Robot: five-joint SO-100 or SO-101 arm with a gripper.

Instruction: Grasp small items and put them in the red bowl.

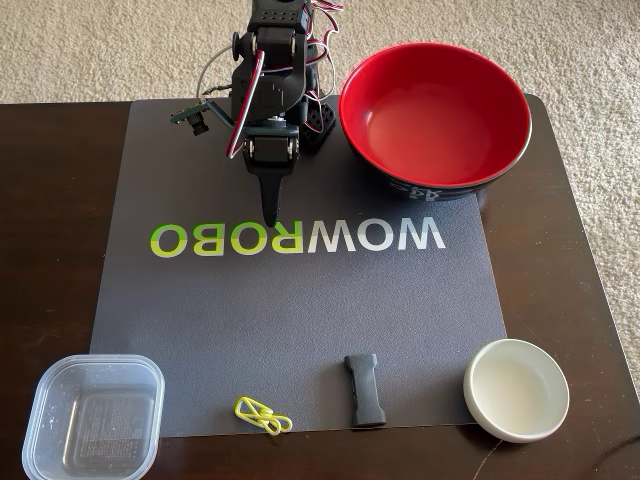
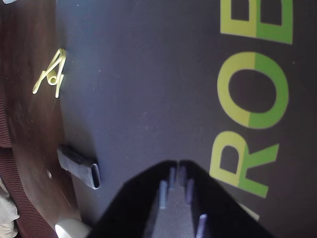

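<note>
The pincer [image 1: 270, 215] hangs tip-down over the grey mat [image 1: 300, 330], its point just above the "R" of the lettering [image 1: 297, 238] printed there. Its two fingers lie together and hold nothing; in the wrist view the pincer [image 2: 177, 163] shows as a dark wedge that narrows to a closed tip.

In the fixed view the red bowl [image 1: 435, 115] stands to the right of the pincer and a little farther back, beside the arm's base, partly on the mat and partly on the dark surface [image 1: 560, 230]. It holds nothing.

The four small items lie well apart from the pincer, in a row along the near edge. The clear container [image 1: 95, 418] sits at the near left, over the mat's corner. The yellow clips [image 1: 262, 416] lie at the mat's near edge, almost straight ahead of the tip. The black piece [image 1: 364, 390] lies on the mat, ahead and to the right. The white dish [image 1: 516, 389] rests at the near right corner, overlapping the mat's edge.

In the wrist view the clips [image 2: 51, 73] lie off the mat at upper left, the black piece [image 2: 79, 166] straddles its edge left of the pincer, and a sliver of the dish [image 2: 72, 230] shows at the bottom.
</note>
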